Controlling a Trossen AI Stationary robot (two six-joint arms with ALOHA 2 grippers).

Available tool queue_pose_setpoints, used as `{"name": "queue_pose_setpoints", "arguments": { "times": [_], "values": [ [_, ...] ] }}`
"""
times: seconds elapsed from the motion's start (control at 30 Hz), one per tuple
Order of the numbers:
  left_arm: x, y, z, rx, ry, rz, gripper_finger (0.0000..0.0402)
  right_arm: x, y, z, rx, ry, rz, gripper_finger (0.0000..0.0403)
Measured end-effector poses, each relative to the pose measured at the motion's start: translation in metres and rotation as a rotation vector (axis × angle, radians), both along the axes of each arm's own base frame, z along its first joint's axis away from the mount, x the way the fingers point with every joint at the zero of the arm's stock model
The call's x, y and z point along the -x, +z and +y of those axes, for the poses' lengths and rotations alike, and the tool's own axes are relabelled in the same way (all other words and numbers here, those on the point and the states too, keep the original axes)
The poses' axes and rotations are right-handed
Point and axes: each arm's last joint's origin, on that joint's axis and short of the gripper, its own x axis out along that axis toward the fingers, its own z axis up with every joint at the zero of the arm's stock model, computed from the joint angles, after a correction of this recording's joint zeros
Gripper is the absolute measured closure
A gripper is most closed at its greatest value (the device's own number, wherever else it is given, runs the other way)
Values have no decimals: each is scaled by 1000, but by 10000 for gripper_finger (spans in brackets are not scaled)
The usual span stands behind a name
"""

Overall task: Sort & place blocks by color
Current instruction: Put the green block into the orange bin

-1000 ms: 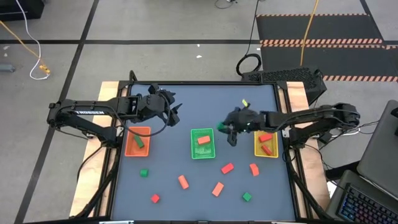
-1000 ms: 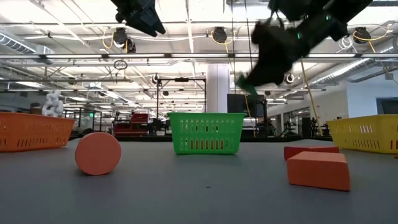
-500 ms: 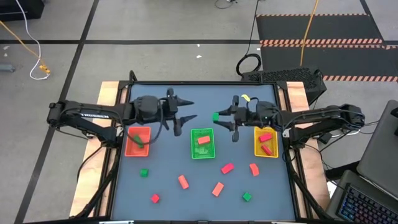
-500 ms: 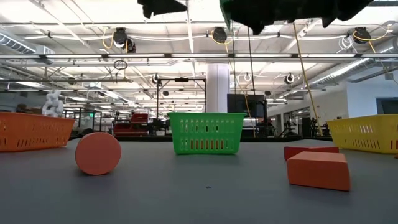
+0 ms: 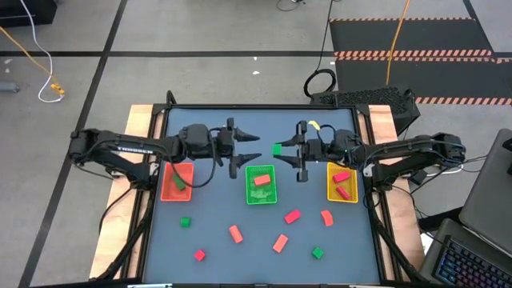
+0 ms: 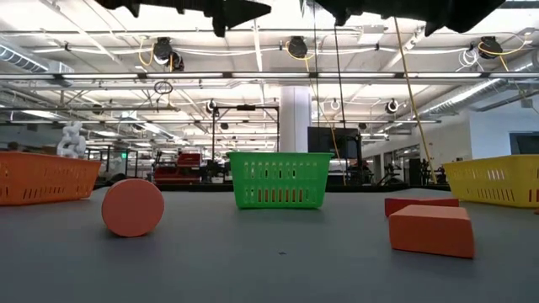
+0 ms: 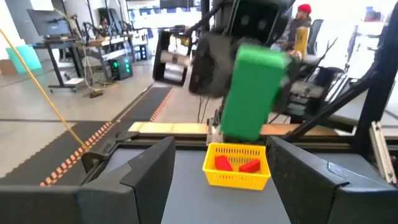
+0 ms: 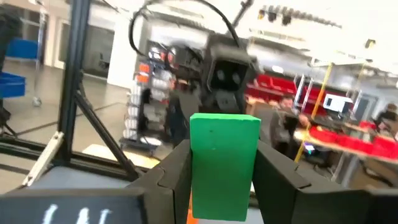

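The right tool [image 5: 282,150] is hanging above the far middle of the table [image 5: 216,216], pinching a green block [image 5: 277,149] between its two fingers; in the right wrist view that block [image 8: 224,165] is standing upright between the fingers, clamped on both sides. Facing it, just across a small gap, the left tool [image 5: 248,146] is hovering at about the same height with its fingers spread and nothing between them; the left wrist view is looking straight at the block [image 7: 252,99] held out ahead of it. Below and just nearer than the two tools, the green tray [image 5: 261,185] is sitting on the table with a salmon-orange block [image 5: 262,181] inside. Beside the left tool's arm, the orange tray [image 5: 177,182] is holding a green block [image 5: 178,183], and beside the right tool's arm the yellow tray [image 5: 342,184] is holding two red blocks [image 5: 342,177]. Well away from both tools, toward the near edge of the table, more blocks are lying loose: a green cube [image 5: 186,222], a red cube [image 5: 199,255], an orange bar [image 5: 235,234], another orange bar [image 5: 280,242], a red block [image 5: 292,216], an orange block [image 5: 326,217] and a green cube [image 5: 318,253].
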Motion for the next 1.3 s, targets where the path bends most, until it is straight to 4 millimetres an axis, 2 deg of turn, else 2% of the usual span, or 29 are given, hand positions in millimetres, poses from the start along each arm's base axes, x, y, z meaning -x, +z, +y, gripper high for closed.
{"name": "queue_pose_setpoints", "arguments": {
  "times": [0.33,0.97,1.3],
  "values": [
    [-18,-12,-3,-20,-100,2,149,-9,-8,-2,16,-5,0,281],
    [-24,-14,-11,-75,-129,-38,149,-11,-10,-2,-11,0,-18,280],
    [-34,-24,-11,-83,-130,-61,149,-18,-16,-3,-32,9,-31,280]
  ]
}}
